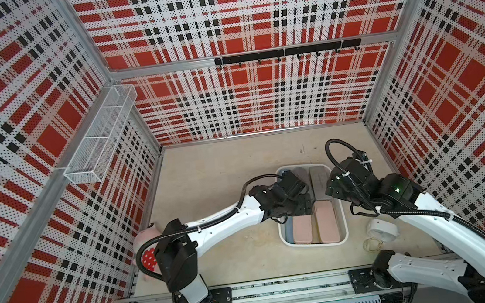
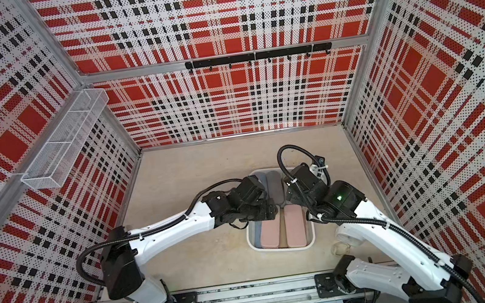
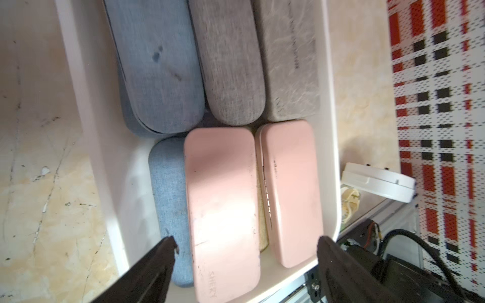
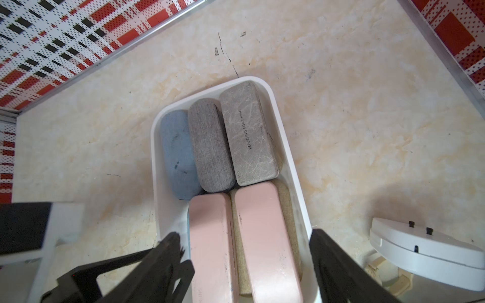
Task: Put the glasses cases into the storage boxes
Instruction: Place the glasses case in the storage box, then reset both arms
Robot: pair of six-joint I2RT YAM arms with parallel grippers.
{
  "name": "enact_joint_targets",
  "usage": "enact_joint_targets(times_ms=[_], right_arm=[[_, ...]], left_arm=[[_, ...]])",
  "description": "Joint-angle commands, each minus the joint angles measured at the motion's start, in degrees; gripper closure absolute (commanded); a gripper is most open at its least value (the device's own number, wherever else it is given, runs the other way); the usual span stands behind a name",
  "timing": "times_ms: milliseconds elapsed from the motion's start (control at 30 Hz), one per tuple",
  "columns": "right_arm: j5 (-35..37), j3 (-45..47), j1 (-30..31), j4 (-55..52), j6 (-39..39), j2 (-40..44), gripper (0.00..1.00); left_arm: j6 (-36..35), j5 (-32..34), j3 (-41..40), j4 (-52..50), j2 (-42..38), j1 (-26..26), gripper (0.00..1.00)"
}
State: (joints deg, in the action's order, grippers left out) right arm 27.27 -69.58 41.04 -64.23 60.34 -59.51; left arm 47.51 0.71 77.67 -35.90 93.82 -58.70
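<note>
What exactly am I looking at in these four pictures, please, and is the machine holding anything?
It is a robot with a left arm and a right arm mounted at the front of a table. Two pictures look down from overhead; the other two come from cameras on the wrists. The left gripper and the right gripper both hover open over a white tray and hold nothing. The tray is packed with glasses cases in pink, blue and grey. Elsewhere on the table lie a white round device and a plush toy.

Left hand [image 3: 246, 245] spread wide, right hand [image 4: 244, 240] spread wide, both empty
</note>
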Motion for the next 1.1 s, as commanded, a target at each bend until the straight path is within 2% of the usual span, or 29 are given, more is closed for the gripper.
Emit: enact_joint_targets(times_ms=[0,100,200,267,333,367,467,500,533,633,700,800,900,1000,1067], right_arm=[[1.9,-1.7,-0.4,-1.3,-0.8,-0.6,0.19],[2.5,-2.4,-0.4,-1.1,-1.1,-0.6,0.19],[3.9,-2.8,-0.4,0.5,-2.2,0.2,0.16],[6.4,-2.4,-0.4,1.7,-2.8,1.1,0.10],[10.2,-0.3,-0.4,4.9,-5.1,2.5,0.06],[12.0,1.7,-0.4,7.1,-5.9,3.4,0.00],[19.9,15.0,-0.5,22.4,-11.0,9.3,0.00],[22.5,19.8,-0.6,29.9,-16.0,11.9,0.00],[24.9,24.5,-0.6,36.0,-20.2,14.7,0.00],[34.0,35.9,-2.2,53.6,-30.6,20.1,0.00],[34.6,38.4,-6.5,57.8,-33.9,19.3,0.00],[28.8,38.0,-16.4,56.3,-31.4,13.3,0.00],[29.2,39.2,-22.8,60.3,-34.4,6.2,0.00],[31.6,41.7,-27.5,66.4,-36.6,1.0,0.00],[30.8,45.8,-29.6,76.0,-40.7,-0.9,0.00]], left_arm=[[-0.6,1.8,-2.6,3.9,-4.7,1.2,0.13],[-1.5,2.3,-4.8,5.4,-8.7,4.1,0.12],[-3.9,4.6,-6.1,5.5,-13.1,9.2,0.12],[-5.4,7.8,-7.1,5.5,-16.5,14.3,0.11],[-7.3,10.6,-9.7,7.5,-21.0,21.7,0.10],[-8.1,11.7,-11.5,9.1,-23.2,25.2,0.09],[-11.1,14.6,-20.6,18.8,-31.3,36.8,0.06],[-11.9,16.0,-25.2,23.9,-34.1,40.6,0.00],[-12.7,18.2,-30.1,29.1,-36.6,43.8,0.02],[-18.3,25.2,-44.9,46.6,-42.2,50.4,0.02],[-23.1,32.0,-49.6,52.9,-42.1,51.6,0.02],[-33.3,35.4,-54.5,63.3,-37.2,53.8,0.02],[-37.0,31.9,-57.1,71.0,-28.9,58.1,0.02],[-34.8,23.7,-59.3,78.1,-24.1,63.6,0.02],[-34.1,20.3,-62.2,86.7,-21.9,65.8,0.02]])
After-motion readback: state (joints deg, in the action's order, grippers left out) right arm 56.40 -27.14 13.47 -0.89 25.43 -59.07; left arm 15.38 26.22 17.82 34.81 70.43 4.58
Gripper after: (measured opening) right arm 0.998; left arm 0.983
